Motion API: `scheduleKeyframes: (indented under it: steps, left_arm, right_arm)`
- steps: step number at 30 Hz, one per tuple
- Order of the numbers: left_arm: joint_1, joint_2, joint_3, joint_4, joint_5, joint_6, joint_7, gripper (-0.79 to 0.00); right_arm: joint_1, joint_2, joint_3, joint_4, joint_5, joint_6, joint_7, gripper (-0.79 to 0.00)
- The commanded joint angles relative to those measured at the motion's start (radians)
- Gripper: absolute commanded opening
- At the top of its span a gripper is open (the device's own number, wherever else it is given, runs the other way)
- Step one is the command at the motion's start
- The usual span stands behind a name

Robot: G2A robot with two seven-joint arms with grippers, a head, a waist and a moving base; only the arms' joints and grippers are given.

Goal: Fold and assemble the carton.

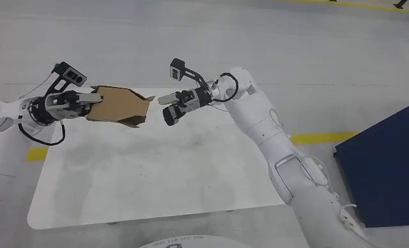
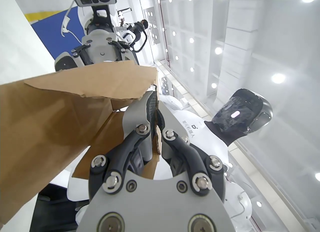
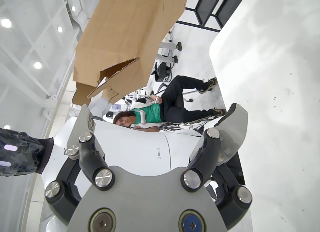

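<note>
An opened-out brown carton (image 1: 118,105) hangs in the air above the far left part of the white table (image 1: 160,178). My left gripper (image 1: 94,101) is shut on the carton's left edge; in the left wrist view the cardboard (image 2: 50,117) is pinched between the fingers (image 2: 140,115). My right gripper (image 1: 169,108) stands open a short way to the right of the carton's loose flaps, not touching them. In the right wrist view the carton (image 3: 130,30) hangs beyond the spread fingertips (image 3: 233,115), with its end flaps partly parted.
A dark blue block (image 1: 377,165) stands on the floor to the right of the table. Yellow floor lines (image 1: 319,138) run behind the table. The tabletop below the carton and toward the front is bare.
</note>
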Motion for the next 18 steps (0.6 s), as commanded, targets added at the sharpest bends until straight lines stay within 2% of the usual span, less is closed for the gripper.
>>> scheduleKeyframes:
  steps: [1,4,9,18]
  left_arm:
    - [-0.003,-0.002,0.003,0.003,-0.012,0.012,-0.007,-0.785]
    - [-0.009,-0.006,0.010,0.002,-0.015,0.021,-0.008,-0.785]
    - [-0.010,-0.010,0.020,-0.009,-0.006,0.030,-0.008,-0.785]
    - [-0.008,-0.016,0.042,-0.021,0.004,0.038,-0.008,-0.785]
  right_arm:
    - [-0.005,0.004,-0.005,-0.017,-0.047,0.012,-0.017,0.000]
    - [-0.010,0.004,-0.036,-0.062,-0.125,0.053,-0.072,0.000]
    - [-0.013,-0.007,-0.077,-0.097,-0.148,0.082,-0.114,0.000]
    - [0.020,-0.034,-0.135,-0.067,-0.150,0.108,-0.178,0.000]
